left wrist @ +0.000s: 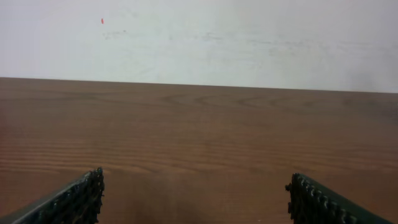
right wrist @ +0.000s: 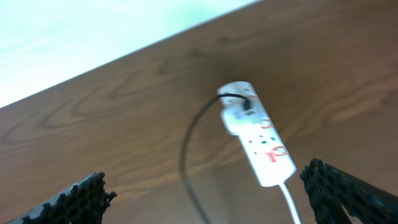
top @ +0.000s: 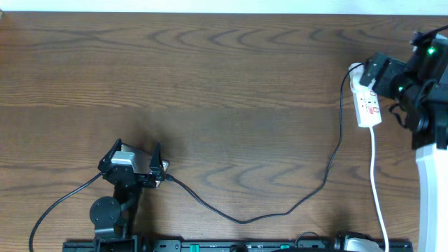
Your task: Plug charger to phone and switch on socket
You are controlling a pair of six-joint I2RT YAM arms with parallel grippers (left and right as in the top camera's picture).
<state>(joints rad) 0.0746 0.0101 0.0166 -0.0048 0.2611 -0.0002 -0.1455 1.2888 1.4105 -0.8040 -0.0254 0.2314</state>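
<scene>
The socket is a white power strip with red marks at the right of the table, seen closer in the right wrist view as the socket. The charger, a thin black cable, runs from its far end in a long loop to the left gripper, where its tip goes under the right finger. The phone shows beneath that gripper; in the left wrist view the left gripper is open over bare wood. My right gripper hovers over the socket's far end, and the right gripper is open with nothing between its fingers.
The socket's white cord trails to the front edge. A thicker black arm cable curves off front left. The charger crosses the wood left of the socket. A white wall bounds the far edge.
</scene>
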